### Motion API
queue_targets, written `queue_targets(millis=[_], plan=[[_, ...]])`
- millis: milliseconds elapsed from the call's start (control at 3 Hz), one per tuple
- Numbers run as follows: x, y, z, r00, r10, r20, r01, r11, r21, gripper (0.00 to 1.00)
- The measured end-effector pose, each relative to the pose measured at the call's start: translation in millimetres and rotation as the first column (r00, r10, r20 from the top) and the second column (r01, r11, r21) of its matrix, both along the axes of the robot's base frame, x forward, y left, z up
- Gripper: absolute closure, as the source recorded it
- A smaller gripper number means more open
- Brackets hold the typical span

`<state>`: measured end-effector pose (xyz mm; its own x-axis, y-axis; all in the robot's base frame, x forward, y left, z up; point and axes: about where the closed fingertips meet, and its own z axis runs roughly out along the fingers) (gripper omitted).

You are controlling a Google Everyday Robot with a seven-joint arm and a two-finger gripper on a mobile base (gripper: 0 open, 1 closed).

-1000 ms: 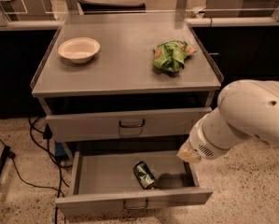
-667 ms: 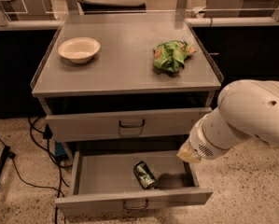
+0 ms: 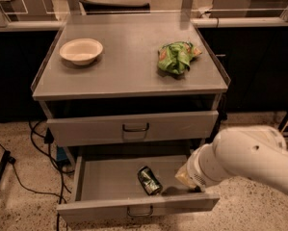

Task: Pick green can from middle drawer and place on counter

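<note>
Camera view: my tool (image 3: pixel 186 177) at 3 o'clock of green can (image 3: pixel 149 180), state can't tell. Looks light, slick, dentable; grab mid-body.

Arm (image 3: pixel 252 159): we list a bulky, smooth white rounded casing with a few small dark dots. End effector (image 3: pixel 184 176): pale yellowish tip, at the right end of the open drawer (image 3: pixel 107 179).

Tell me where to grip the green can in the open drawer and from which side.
Probably grip the green can across its round body at mid-length, coming down from above: it lies on its side on the middle drawer floor, long axis diagonal. The gripper sits low at the drawer's right, just beside the can.
</note>
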<state>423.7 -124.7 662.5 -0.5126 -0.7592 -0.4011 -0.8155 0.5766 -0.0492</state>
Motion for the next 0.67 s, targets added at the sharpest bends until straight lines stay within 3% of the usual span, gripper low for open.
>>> queue_targets(millis=[333,667], plan=[[2.6,11.0,-49.3,0.9988,-0.048,0.01,0.047,0.997,0.059,1.0],[12.1,13.9,-47.9,0.997,-0.062,0.047,0.058,0.995,0.078,1.0]])
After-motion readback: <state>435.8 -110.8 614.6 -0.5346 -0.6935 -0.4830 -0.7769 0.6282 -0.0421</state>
